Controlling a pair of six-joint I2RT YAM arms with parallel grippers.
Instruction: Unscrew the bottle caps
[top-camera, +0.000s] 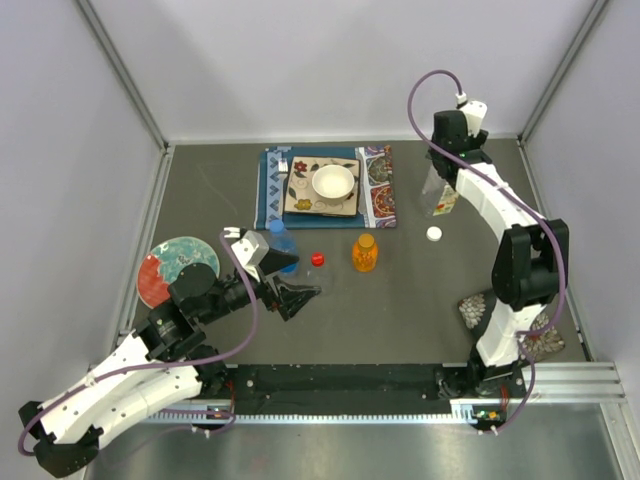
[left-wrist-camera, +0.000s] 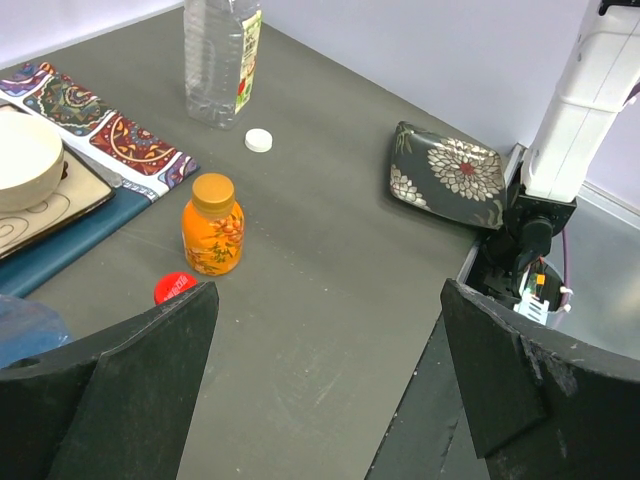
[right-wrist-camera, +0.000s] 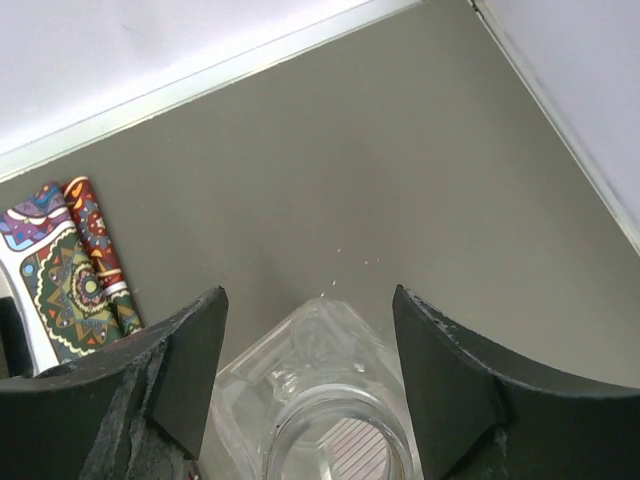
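My left gripper is open and empty, well above the table. Beside it stands a blue-tinted bottle with its blue cap on. A red cap sits on a clear bottle. A small orange bottle stands with its orange cap on. A white cap lies loose. My right gripper is open, jaws either side of the open neck of a clear bottle, not touching it.
A patterned mat at the back holds a tray and a white bowl. A red and teal plate lies at the left. A dark floral plate lies by the right arm's base.
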